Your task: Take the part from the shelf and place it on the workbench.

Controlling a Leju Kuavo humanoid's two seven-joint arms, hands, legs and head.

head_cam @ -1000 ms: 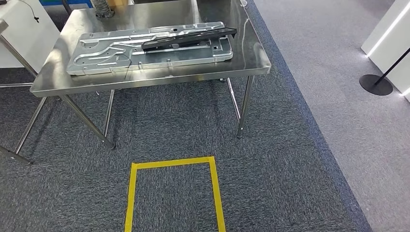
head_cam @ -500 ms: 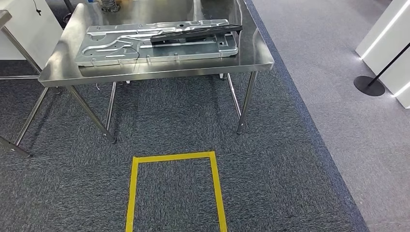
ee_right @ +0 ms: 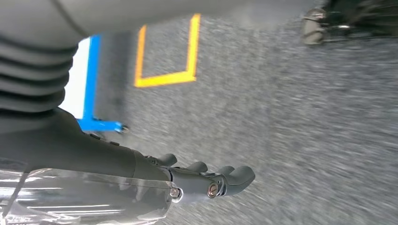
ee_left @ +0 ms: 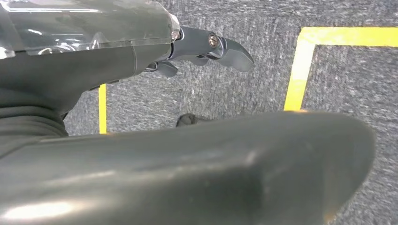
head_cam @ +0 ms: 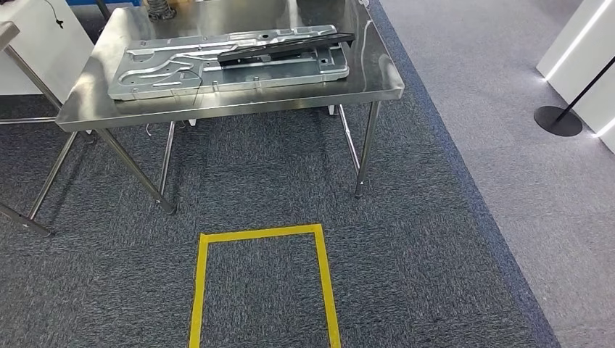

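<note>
The black part (head_cam: 286, 48) lies across the grey pressed-metal panel (head_cam: 225, 61) on the far steel workbench (head_cam: 377, 87), untouched. Both the left hand (ee_left: 206, 49) and right hand (ee_right: 211, 183) hang empty over carpet, fingers loosely extended. Judged: placement looks done; any walking should stay square to the yellow floor marking (head_cam: 261, 233), hands kept low.

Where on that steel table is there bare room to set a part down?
The steel table is mostly covered by the stamped metal panel, with the black part lying across its right half. Bare strips remain along the near edge, the right end, and behind the panel.
</note>
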